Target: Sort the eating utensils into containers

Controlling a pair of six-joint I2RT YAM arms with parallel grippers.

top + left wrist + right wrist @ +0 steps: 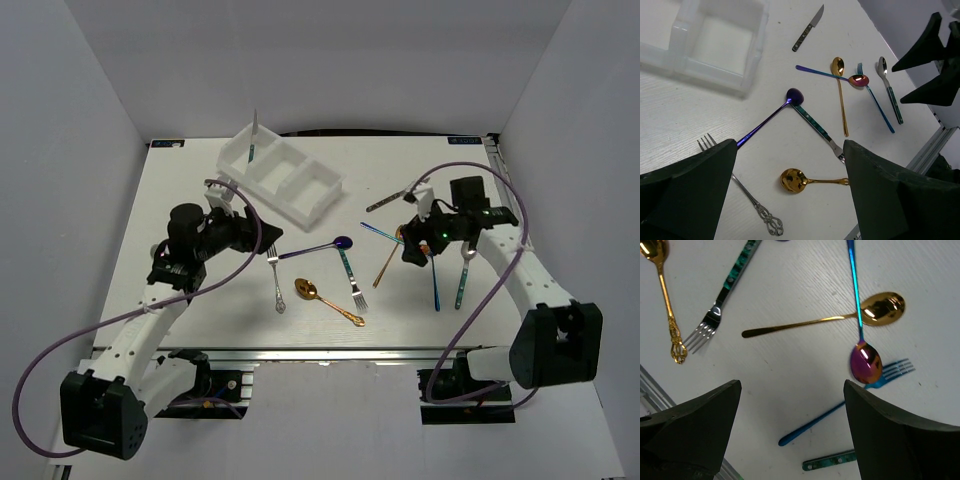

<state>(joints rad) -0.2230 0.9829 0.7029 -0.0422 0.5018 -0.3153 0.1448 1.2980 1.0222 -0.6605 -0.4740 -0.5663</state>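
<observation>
The white three-compartment tray [318, 203] [747, 75] stands at the back left, with one slim utensil [254, 140] leaning upright in its far-left compartment. Several utensils lie loose on the table. My left gripper [264, 236] [789, 143] hovers open above a gold spoon [800, 180], a silver fork [742, 190] and a purple spoon [771, 119]. My right gripper [413, 250] [790, 383] hovers open over a blue fork [850, 401], an iridescent spoon [866, 363] and a long gold spoon [830, 318]. Neither gripper holds anything.
A dark-handled knife [390, 200] [808, 29] lies behind the right gripper. A teal-handled fork [350, 273] [725, 285] and a teal-handled spoon [463, 275] also lie on the table. The table's metal front rail [320, 352] runs just past the gold spoon.
</observation>
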